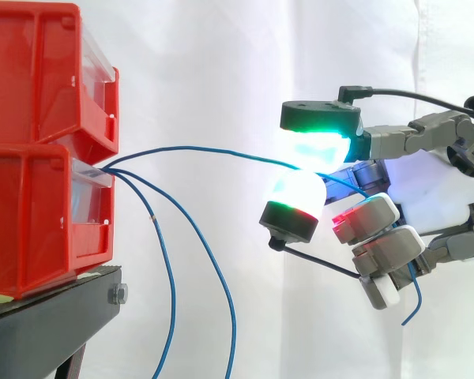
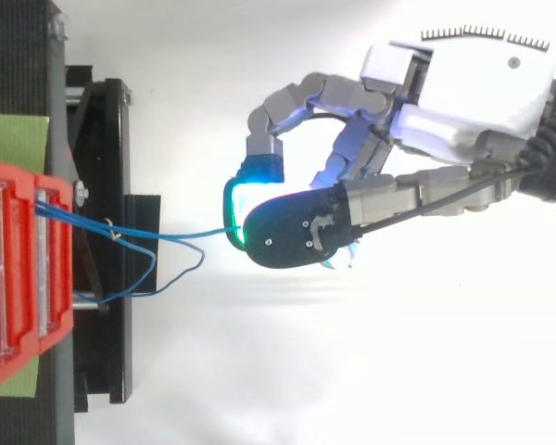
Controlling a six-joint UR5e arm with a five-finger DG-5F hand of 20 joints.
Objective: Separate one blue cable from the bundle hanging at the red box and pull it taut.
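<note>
pinching: the hand (image 2: 463,93) reaches in from the right with one blue cable (image 1: 197,148) nipped between two glowing fingertips (image 1: 316,146), one pad above and one below; the other fingers are curled lower down.
held cable: it runs from the gap between the two red bins (image 1: 39,213) across open air to the pads. the side view shows a soft upward bow, so i'd judge it not quite taut. its free end dangles past the hand at lower right.
rest of the bundle: two loose cables (image 1: 171,292) leave the same spot at the bins and hang down slack, well apart from the hand.
bins: stacked one on the other at the left, sitting on the black stand (image 1: 47,332).
step in hand: the separation looks done; what's left, to my eye, is drawing out the slack.
doing it well: pull straight away from the bins, along the cable's own line, and slowly. the pinch should be firm so the thin cable doesn't slide through the pads. stop once the bow flattens.
risk: too hard a tug could drag the cable out of the box or shift the bins; a sideways pull could catch the loose cables.
</note>
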